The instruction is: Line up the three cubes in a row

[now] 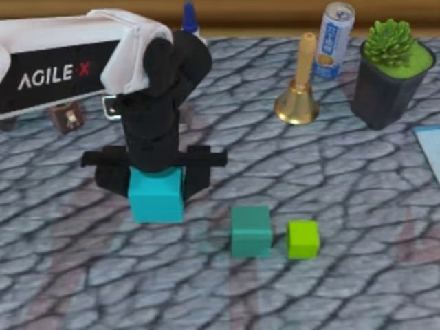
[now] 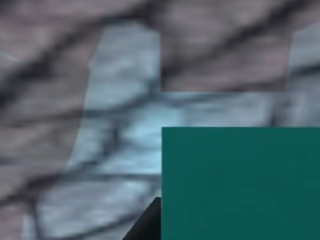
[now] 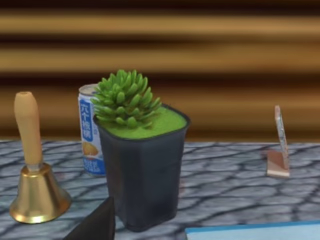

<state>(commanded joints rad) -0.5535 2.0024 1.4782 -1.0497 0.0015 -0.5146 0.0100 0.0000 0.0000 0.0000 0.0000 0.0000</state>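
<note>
The large cyan-blue cube (image 1: 157,196) sits left of centre in the top view, with my left gripper (image 1: 157,180) straight above it. Its dark fingers (image 1: 113,180) press both side faces, so it is shut on this cube. In the left wrist view the cube (image 2: 240,182) fills one corner as a dark teal face, with one fingertip (image 2: 147,225) against its edge. The mid-sized teal-green cube (image 1: 251,232) and the small lime-green cube (image 1: 302,238) stand side by side to the right, slightly nearer the front. My right gripper (image 3: 102,225) is outside the top view and shows only as a dark edge.
A brass bell (image 1: 297,103), a drink can (image 1: 335,38) and a potted succulent (image 1: 388,75) stand at the back right. A blue sheet (image 1: 430,148) lies at the right edge. The small brown box (image 1: 67,117) is under my left arm, and a blue bottle tip (image 1: 190,17) shows behind it.
</note>
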